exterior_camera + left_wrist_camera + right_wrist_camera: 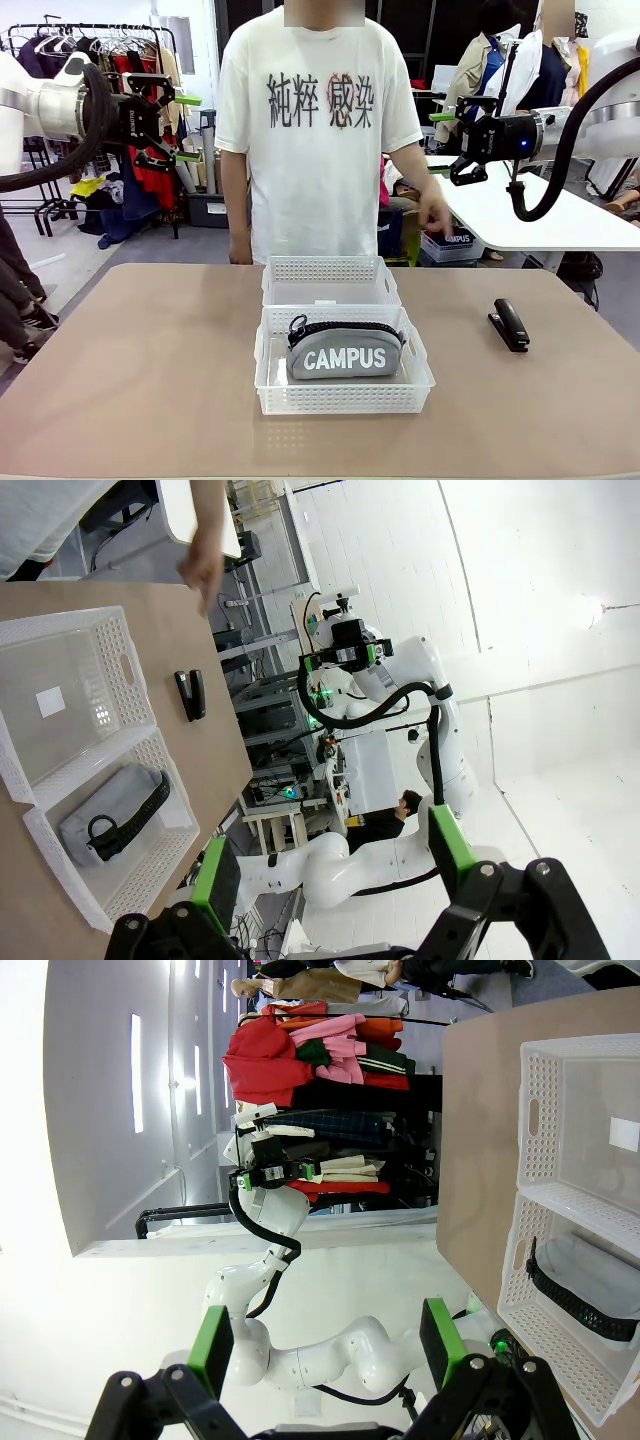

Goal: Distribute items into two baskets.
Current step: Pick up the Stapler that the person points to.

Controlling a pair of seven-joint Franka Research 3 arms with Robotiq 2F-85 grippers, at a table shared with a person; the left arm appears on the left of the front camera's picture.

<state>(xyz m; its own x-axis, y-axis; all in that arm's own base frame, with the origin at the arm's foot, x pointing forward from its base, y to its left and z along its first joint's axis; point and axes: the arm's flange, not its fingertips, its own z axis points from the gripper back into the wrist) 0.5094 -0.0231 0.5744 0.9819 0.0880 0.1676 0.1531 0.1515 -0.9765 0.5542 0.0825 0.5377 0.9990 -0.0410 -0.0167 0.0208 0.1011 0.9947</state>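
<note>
Jaws of the left gripper [188, 128] and right gripper [447, 140] are standing wide open, gripping nothing, high above the bench [150, 350]. A grey CAMPUS pouch [345, 352] is lying inside the nearer basket [345, 402], which is touching the farther basket [330, 268]. A black stapler [509, 324] is resting on the bench, right of both baskets.

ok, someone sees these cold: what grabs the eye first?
The grey CAMPUS pouch lies in the near basket at the middle of the table. The far basket right behind it holds no item. The black stapler lies on the table to the robot's right of the baskets. Both arms hang high at the sides, with the left gripper and right gripper open and holding nothing.
</note>
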